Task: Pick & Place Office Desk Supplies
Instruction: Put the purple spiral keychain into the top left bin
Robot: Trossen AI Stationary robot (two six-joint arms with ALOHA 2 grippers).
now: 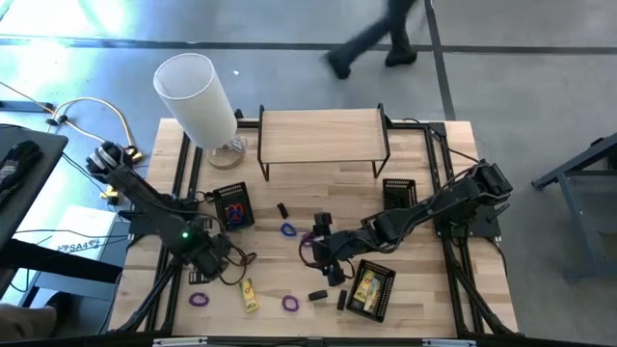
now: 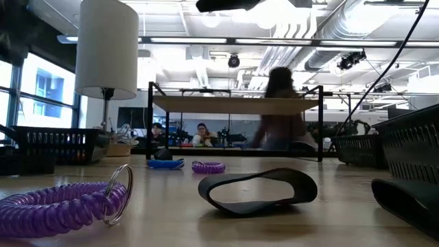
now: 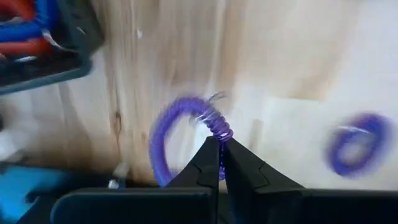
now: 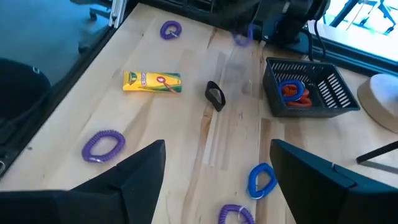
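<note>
Wooden slats cover the bench (image 1: 318, 207) seen from above, with a white cylinder (image 1: 196, 99) standing at the back left beside a low wooden shelf (image 1: 320, 135), and a blurred person walking past on the grey floor behind. Left tool (image 1: 224, 268) sits low over the front left, next to a yellow crayon box (image 1: 249, 293), with purple coil loops (image 1: 198, 300) just in front of it. Right tool (image 1: 328, 253) hangs over the middle, near a black mesh tray (image 1: 369, 289) holding yellow packs; another tray (image 1: 232, 206) with red and blue loops sits left of centre. Down at bench level, a big purple coil (image 2: 65, 206) with a metal ring lies up close, a black band loop (image 2: 257, 190) beside it, blue and purple loops farther back, people seated in the room beyond. Left wrist camera now: the fingers (image 3: 202, 168) are pressed together, pinching a purple coil loop (image 3: 186, 134) above the wood, a second purple loop (image 3: 357, 143) well apart. Right wrist camera: its fingers (image 4: 140, 171) stand spread wide and empty above the crayon box (image 4: 152, 81), a black band (image 4: 215, 96), and scattered purple and blue loops.
</note>
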